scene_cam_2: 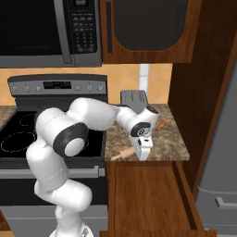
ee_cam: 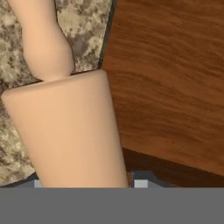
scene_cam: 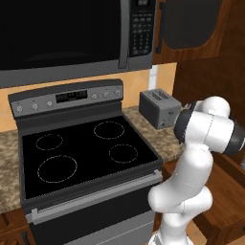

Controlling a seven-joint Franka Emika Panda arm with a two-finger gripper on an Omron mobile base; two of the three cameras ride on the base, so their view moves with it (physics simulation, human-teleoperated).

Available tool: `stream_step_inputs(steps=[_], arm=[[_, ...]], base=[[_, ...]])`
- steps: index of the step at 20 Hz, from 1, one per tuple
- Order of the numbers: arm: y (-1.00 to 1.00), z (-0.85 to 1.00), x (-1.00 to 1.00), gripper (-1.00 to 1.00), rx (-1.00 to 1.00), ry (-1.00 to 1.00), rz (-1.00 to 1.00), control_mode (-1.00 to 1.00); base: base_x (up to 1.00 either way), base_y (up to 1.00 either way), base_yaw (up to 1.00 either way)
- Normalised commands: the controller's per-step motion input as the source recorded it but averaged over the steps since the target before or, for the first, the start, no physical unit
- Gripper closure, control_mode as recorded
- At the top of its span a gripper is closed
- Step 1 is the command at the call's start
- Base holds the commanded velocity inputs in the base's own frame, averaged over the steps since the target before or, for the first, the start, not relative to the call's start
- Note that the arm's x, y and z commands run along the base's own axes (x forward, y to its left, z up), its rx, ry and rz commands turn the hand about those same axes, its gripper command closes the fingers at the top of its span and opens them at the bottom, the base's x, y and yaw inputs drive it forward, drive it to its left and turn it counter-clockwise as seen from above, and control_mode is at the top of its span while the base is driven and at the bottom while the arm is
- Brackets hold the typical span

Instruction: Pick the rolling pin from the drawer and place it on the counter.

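Note:
The light-tan rolling pin (scene_cam_2: 121, 154) lies level at the front edge of the speckled counter (scene_cam_2: 173, 141), just right of the stove. My gripper (scene_cam_2: 142, 155) points down and is shut on it. In the hand view the rolling pin (ee_cam: 65, 131) sits very close between my fingertips (ee_cam: 140, 183), with one knobbed handle over the counter (ee_cam: 85, 30) and part of its body over the drawer (ee_cam: 175, 78). Whether the pin touches the stone I cannot tell. The dark reddish-brown drawer (scene_cam_2: 148, 194) stands pulled out below the counter, its inside bare.
A grey toaster (scene_cam_2: 134, 98) stands at the back of the counter, also seen as the toaster (scene_cam: 158, 108). A small orange object (scene_cam_2: 160, 125) lies behind my hand. The black stove top (scene_cam: 86, 148) is left of it, a microwave (scene_cam: 72, 33) above, and a tall wooden panel (scene_cam_2: 203, 92) to the right.

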Motion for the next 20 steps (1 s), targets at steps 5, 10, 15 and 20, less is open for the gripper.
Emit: stream_step_inputs(steps=[5,10,15,20], arm=[[0.0,-0.17,0.95,1.0,0.02,0.04,-0.13,-1.0],[0.0,-0.31,1.0,-1.0,0.07,0.0,-0.25,-1.0],[-0.2,0.0,0.22,-1.0,0.1,0.0,-0.18,-1.0],[-0.21,0.73,-0.9,-1.0,0.14,-0.2,-0.03,-1.0]], base=[[0.0,0.0,0.0],[0.0,0.0,0.0],[0.0,0.0,0.0],[0.0,0.0,0.0]])
